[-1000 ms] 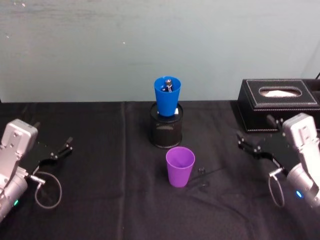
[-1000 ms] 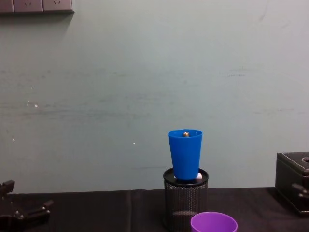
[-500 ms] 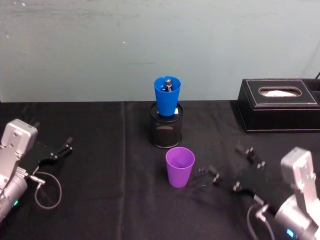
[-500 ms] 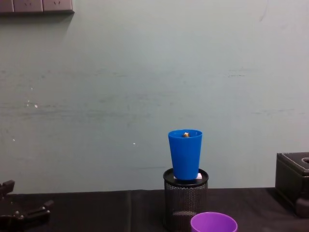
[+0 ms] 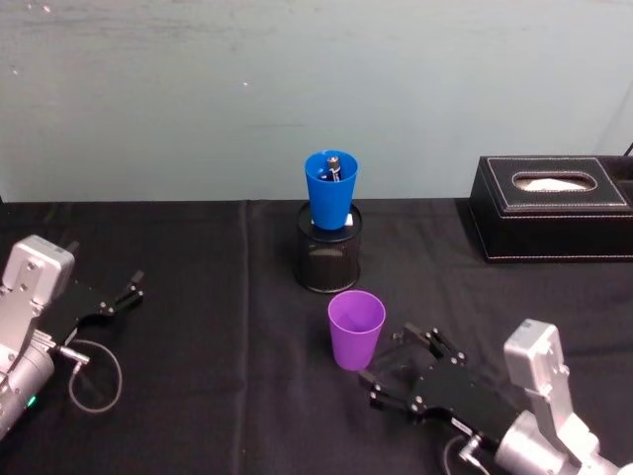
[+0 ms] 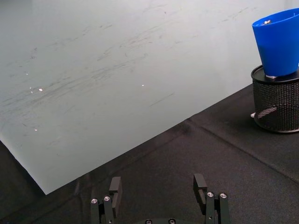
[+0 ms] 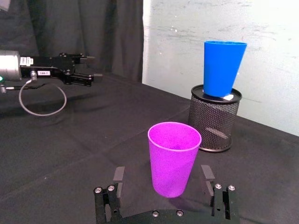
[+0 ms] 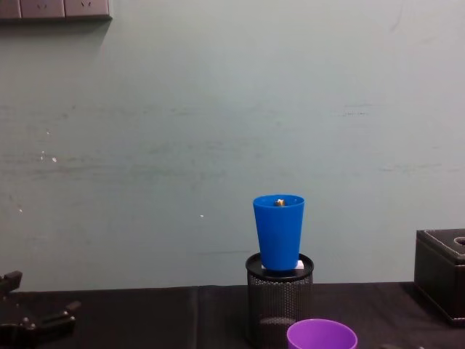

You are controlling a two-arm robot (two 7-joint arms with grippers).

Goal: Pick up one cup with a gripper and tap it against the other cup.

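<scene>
Near the table's [image 5: 198, 396] front edge, right of centre, the right gripper [image 5: 382, 358] sits low. Jaws are spread wide, fingertips just beside the purple cup [image 5: 356, 330], gripping nothing. The purple cup stands upright mid-table, in front of the black mesh pen holder [image 5: 328, 259]. The blue cup [image 5: 330, 190] sits upright on the holder's flat, closed top, toward the back edge and apart from the purple one. The left gripper [image 5: 131, 288] is parked at the left edge, jaws apart, empty. A black tissue box [image 5: 550, 208] sits at the back right corner.
</scene>
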